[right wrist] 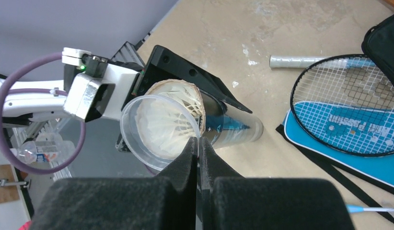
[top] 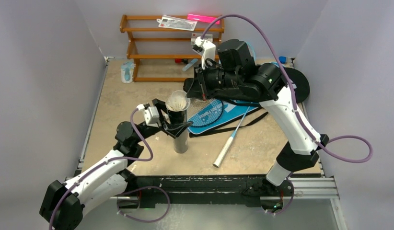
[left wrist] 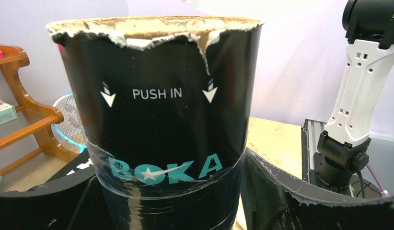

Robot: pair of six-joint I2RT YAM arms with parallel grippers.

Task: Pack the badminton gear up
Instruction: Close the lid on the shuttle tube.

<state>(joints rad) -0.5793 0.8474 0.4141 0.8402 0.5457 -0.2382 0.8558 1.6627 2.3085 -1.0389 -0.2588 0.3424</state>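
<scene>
The long black tube [top: 180, 136] stands upright mid-table, and white shuttlecock feathers [right wrist: 171, 124] show in its open top. My left gripper [top: 172, 125] is closing on the tube; in the left wrist view the tube [left wrist: 161, 96] fills the frame between the fingers [left wrist: 281, 191]. My right gripper [right wrist: 199, 141] is shut on the rim of a clear plastic cap [right wrist: 133, 129] held over the tube's mouth; it shows in the top view [top: 186, 94]. A black-framed racket [right wrist: 348, 100] lies on the blue cover [top: 212, 115]. The black cover [top: 295, 84] lies at the far right.
The brown wooden rack [top: 156, 48] stands at the back, with the pink bar [top: 202, 18] and clear packets [top: 176, 22] on top. A racket's white handle [top: 226, 148] points toward the near edge. A small light-blue item [top: 127, 72] lies left of the rack.
</scene>
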